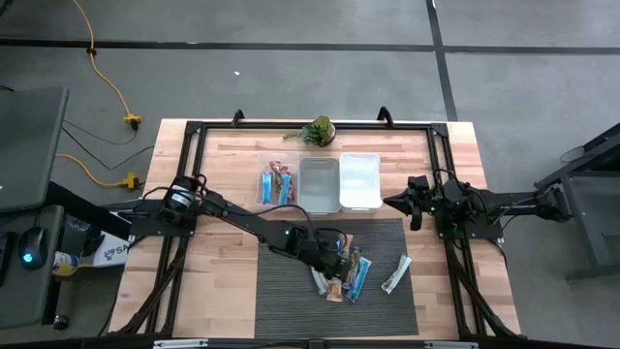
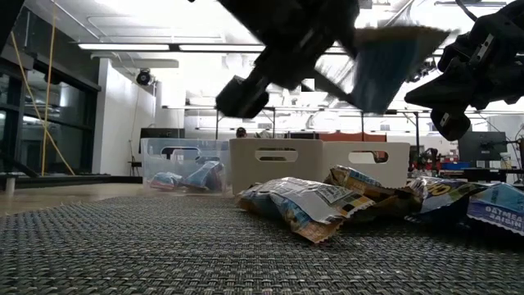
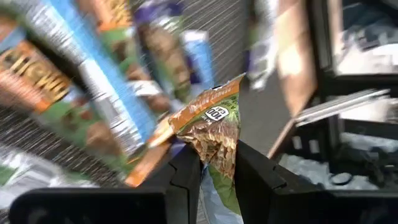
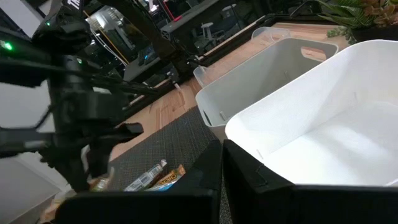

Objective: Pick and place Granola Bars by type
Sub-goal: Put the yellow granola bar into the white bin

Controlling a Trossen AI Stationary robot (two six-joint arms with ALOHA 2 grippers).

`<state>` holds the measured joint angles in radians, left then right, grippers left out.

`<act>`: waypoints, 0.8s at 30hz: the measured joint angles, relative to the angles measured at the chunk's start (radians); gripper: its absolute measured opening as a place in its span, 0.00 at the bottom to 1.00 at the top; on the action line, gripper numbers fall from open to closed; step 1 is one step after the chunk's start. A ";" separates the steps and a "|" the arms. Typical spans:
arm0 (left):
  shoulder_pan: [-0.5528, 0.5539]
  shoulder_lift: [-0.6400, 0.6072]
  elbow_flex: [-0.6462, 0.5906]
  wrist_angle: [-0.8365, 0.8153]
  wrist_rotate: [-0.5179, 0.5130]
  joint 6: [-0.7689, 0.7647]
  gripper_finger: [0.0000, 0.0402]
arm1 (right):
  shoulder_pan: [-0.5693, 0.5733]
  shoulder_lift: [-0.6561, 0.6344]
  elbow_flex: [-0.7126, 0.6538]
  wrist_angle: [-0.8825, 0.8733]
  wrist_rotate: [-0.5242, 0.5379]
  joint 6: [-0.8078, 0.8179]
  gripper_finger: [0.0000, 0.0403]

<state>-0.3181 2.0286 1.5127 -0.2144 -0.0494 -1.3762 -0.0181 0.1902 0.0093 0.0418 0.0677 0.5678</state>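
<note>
Pick step's in hand: an orange-brown granola bar (image 3: pixel 214 127) is pinched by the left gripper (image 3: pixel 217 171), lifted above the pile of bars (image 1: pixel 347 274) at the mat's centre. Next, it'd need to be carried toward 12 o'clock, to a bin (image 1: pixel 319 184). Right gripper (image 1: pixel 415 206) is parked shut at 3 o'clock.

I am working in a robotics lab: framed wooden bench (image 1: pixel 242 291), concrete floor, yellow cables (image 1: pixel 107 82), ceiling strip lights (image 2: pixel 139 47), monitors behind.
</note>
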 joint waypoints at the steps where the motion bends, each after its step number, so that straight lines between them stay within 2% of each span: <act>1: 0.004 -0.007 0.000 0.016 -0.015 0.006 0.19 | 0.000 0.000 0.000 0.000 0.000 0.000 0.00; 10: 0.078 -0.169 0.002 0.017 -0.167 0.147 0.19 | 0.000 0.000 0.000 0.002 0.000 0.000 0.00; 13: 0.119 -0.230 0.002 0.004 -0.188 0.202 0.19 | 0.000 0.000 0.000 0.002 0.000 0.000 0.00; 18: 0.217 -0.293 0.002 0.010 -0.184 0.271 0.19 | 0.000 0.000 0.000 0.002 0.000 0.000 0.00; 24: 0.351 -0.279 0.002 0.049 -0.052 0.314 0.19 | 0.000 0.000 0.000 0.001 0.000 0.000 0.00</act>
<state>0.0327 1.7493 1.5148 -0.1653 -0.1019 -1.0623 -0.0177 0.1903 0.0093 0.0429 0.0677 0.5678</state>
